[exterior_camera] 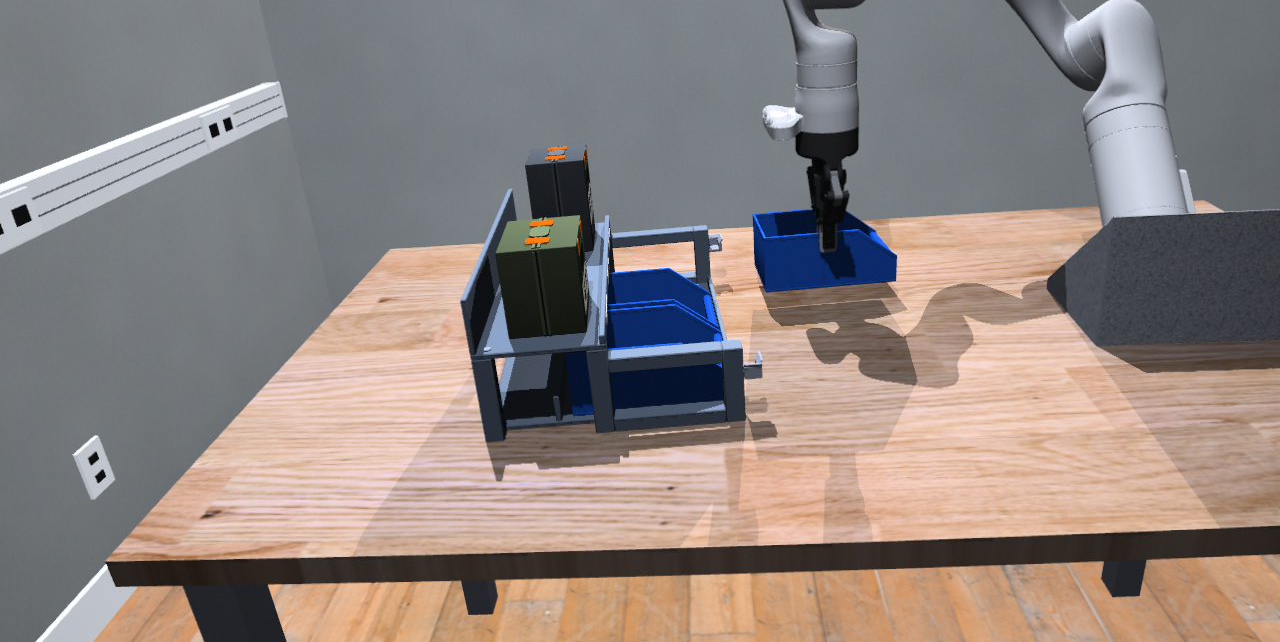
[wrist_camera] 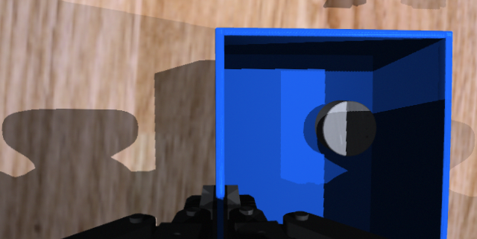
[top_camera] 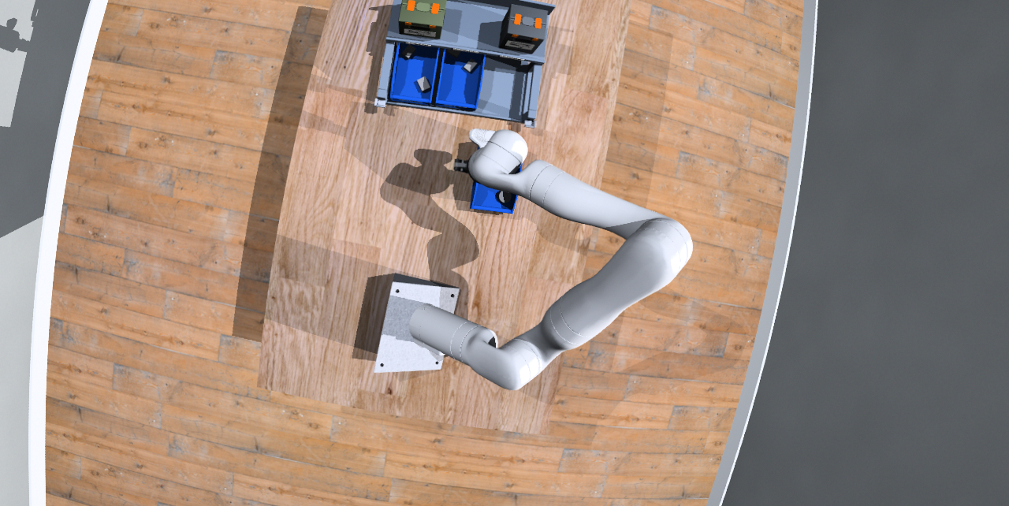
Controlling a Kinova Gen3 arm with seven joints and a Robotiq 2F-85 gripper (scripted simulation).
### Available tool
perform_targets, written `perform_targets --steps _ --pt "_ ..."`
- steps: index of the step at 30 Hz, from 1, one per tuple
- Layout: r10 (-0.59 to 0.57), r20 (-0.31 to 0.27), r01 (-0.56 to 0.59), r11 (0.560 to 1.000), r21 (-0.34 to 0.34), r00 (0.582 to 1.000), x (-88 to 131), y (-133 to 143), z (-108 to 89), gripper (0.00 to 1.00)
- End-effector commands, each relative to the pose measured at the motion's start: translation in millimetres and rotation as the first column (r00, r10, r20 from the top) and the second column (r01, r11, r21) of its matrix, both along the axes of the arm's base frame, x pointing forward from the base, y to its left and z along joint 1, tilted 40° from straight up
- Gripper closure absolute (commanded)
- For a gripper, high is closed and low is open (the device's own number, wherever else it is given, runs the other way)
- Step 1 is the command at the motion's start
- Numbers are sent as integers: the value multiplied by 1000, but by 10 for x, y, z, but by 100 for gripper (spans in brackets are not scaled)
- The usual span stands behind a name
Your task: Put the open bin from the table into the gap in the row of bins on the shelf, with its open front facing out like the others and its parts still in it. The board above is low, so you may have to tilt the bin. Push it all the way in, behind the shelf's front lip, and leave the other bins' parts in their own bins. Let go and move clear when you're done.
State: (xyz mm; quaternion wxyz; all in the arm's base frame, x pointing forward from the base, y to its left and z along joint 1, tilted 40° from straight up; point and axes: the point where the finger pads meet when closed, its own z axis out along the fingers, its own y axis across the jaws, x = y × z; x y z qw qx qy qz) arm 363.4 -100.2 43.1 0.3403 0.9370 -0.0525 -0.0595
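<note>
1. Plain grey walls (exterior_camera: 501, 29) enclose the room.
2. A white horizontal rail with dark sockets (exterior_camera: 134, 156) and a white wall outlet (exterior_camera: 93, 464) sit on the left wall.
3. The floor is warm brown wooden planks (top_camera: 176, 171).
4. A light wooden table on dark legs (exterior_camera: 537, 504) carries hard, sharp-edged shadows.

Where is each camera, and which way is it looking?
Top: hangs overhead, looking straight down at the wooden table, the grey metal shelf and the whole white arm.
Exterior: stands beside the table, looking across at the shelf's side; the arm's upper links and black pincer show.
Wrist: rides on the arm, looking down along the pincer, shut on a wall of the open blue plastic bin holding a round grey part.
All three share the blue bin.
</note>
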Motion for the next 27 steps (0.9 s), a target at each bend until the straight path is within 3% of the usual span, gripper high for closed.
perform_targets --steps 1,23,27 --pt "2 2 -2 1000 1 1000 9 11 5 90" --pt "2 2 -2 1000 1 1000 10 26 -8 90" --pt "2 2 -2 1000 1 1000 362 -16 -46 90"
